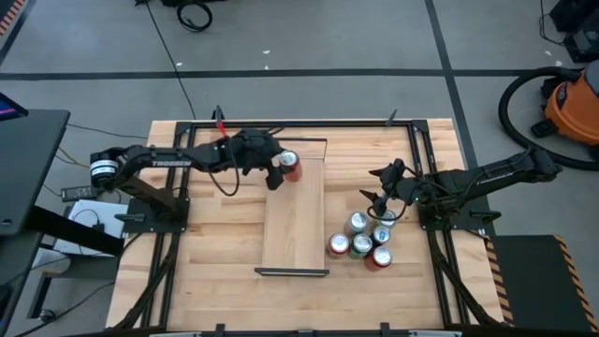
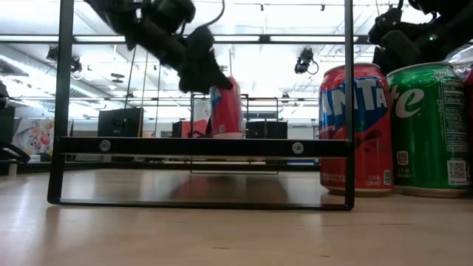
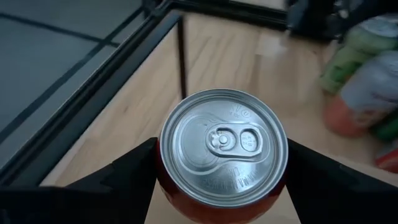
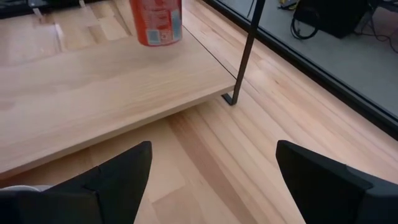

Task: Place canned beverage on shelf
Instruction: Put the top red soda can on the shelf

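Left pincer [image 1: 278, 169] clamped on red can [image 1: 289, 166], above shelf [image 1: 293, 225] far end, right pincer [image 1: 384, 208] open, empty.

The high camera is looking straight down on the whole table [image 1: 215, 281] and both arms. The low camera is sitting at table-top height, facing level through the shelf [image 2: 199, 147] frame into the room. The left wrist camera is looking close down onto the red can [image 3: 222, 149]; the right wrist camera is facing across the shelf [image 4: 93, 87], sharing that same can [image 4: 155, 22].
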`<state>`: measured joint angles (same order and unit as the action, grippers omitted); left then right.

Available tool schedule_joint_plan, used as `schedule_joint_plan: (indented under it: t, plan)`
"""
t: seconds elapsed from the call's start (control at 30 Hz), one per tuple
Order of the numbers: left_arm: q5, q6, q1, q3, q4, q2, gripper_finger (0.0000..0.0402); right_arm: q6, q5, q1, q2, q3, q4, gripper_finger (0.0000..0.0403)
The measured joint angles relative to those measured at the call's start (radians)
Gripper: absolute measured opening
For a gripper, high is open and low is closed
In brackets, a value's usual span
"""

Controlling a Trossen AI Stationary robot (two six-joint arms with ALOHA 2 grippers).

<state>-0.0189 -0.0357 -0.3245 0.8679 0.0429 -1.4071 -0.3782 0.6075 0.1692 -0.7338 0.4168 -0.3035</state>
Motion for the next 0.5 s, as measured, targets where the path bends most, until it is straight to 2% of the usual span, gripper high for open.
schedule_joint_plan:
  t: [0.5]
  plan:
    - [0.000, 0.045, -0.071, -0.038, -0.029, 0.002, 0.0314, 0.015, -0.026, 0.000, 0.000, 0.000, 0.033, 0.0354]
